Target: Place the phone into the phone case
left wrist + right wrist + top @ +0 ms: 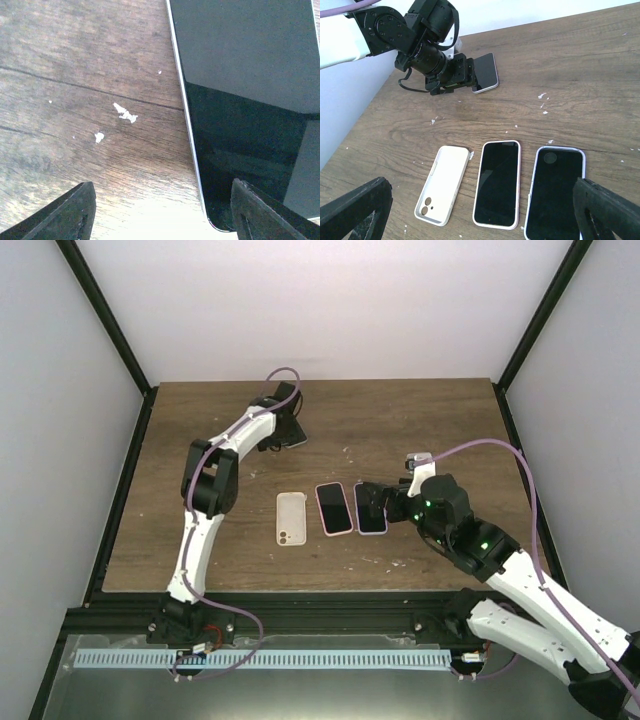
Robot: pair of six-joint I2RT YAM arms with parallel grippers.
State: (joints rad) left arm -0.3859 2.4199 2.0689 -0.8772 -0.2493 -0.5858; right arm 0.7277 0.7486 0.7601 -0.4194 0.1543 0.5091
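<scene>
Left tool [160, 190]: released, with its jaws standing apart. One finger [75, 215] is over bare table [75, 75] and the other is over the near corner of the phone [250, 100]. You cannot tell whether either finger touches.
Right tool [481, 190]: released and spread wide, holding nothing.
Phone: it lies flat and face up just ahead of the left tool, mostly on that tool's right-hand side. It is far beyond the right tool and well apart from it.
White case [442, 185]: it lies below the right tool, toward its left finger. Beside it is a pink-rimmed phone [497, 183], then a lilac-rimmed piece [554, 195] by the right finger.
Handling, phone: expect a thin, stiff slab of modest weight with a slick glass face that could crack. Lying flat, it offers little lip to grip.
Where to hold: close across the narrow width on the long edges near the middle, not on the corner.
Handling, case: it is probably light and pliable, so it is likely to skid unless you pin it.
Left wrist alone shows: the phone's rim and corner close up, and the jaws straddling that edge.
Right wrist and top view both show: the camera holes in the white case. Whether the lilac-rimmed piece is already filled stays unclear.
Top view alone shows: both arms.
</scene>
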